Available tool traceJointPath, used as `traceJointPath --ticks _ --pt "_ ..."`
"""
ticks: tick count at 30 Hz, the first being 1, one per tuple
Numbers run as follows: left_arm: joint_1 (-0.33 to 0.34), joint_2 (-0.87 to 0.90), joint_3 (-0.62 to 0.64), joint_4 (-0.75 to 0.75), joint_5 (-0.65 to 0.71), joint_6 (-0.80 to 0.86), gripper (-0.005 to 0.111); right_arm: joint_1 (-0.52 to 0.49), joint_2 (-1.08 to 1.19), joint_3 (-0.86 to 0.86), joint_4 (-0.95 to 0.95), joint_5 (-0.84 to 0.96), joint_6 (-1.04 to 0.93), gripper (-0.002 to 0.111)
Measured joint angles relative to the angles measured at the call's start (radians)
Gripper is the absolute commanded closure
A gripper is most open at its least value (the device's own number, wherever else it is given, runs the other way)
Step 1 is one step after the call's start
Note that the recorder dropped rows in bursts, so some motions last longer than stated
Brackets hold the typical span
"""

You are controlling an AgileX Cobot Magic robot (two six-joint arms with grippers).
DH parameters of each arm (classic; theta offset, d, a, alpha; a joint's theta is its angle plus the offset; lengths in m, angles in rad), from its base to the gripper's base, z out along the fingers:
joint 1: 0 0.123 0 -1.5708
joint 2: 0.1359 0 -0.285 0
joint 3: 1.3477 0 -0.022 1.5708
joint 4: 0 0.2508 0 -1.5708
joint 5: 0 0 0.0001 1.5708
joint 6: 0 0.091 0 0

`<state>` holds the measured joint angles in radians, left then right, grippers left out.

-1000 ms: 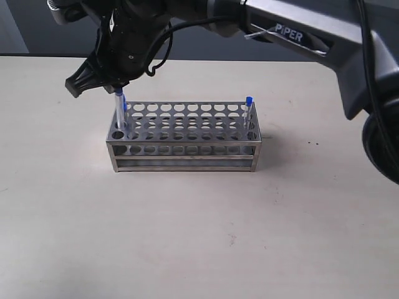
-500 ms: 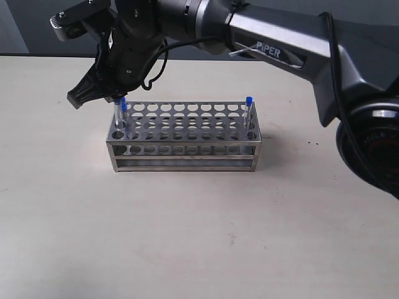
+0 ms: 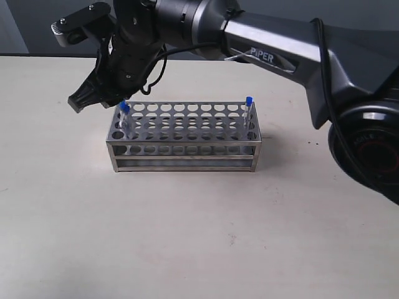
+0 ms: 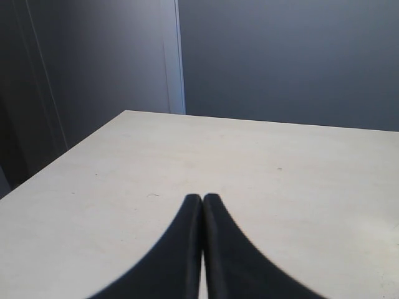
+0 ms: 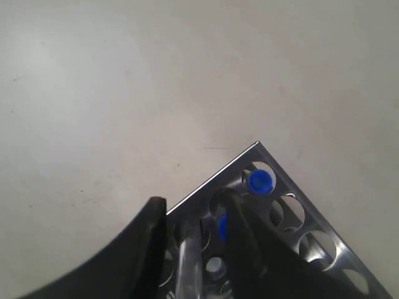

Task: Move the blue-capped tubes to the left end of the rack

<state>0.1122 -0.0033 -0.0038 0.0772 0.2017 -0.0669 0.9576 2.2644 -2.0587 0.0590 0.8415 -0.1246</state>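
Lifting straight up is the safe way out. Right hand (image 5: 192, 199) sits over the rack's (image 3: 184, 148) left end, fingers (image 5: 143, 255) a little apart around a tube (image 5: 187, 268) standing there. Don't bump nearby caps (image 5: 259, 180). Another tube (image 3: 248, 115) stands at the rack's right end. Left hand (image 4: 202, 205) is pinched shut.

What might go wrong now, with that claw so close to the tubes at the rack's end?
1. The right gripper straddles a tube at the left end of the rack, tight beside the corner tube. Lifting off askew may knock either or drag one out.
2. The far tube stands at the right end. Fetching it means a tight drop among these neighbours, where a slight miss could strike the rack.
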Motion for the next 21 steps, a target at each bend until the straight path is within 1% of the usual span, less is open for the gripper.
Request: traceJointPath --ticks 8,13,21 --pt "0.000 0.000 0.000 0.000 0.000 0.000 0.106 0.000 0.002 0.000 0.003 -0.027 0.000 0.078" --pt "0.000 0.000 0.000 0.000 0.000 0.000 0.106 0.000 -0.001 0.000 0.003 0.134 0.016 0.078" --pt "0.000 0.000 0.000 0.000 0.000 0.000 0.106 0.000 -0.006 0.000 0.023 0.141 0.041 0.078"
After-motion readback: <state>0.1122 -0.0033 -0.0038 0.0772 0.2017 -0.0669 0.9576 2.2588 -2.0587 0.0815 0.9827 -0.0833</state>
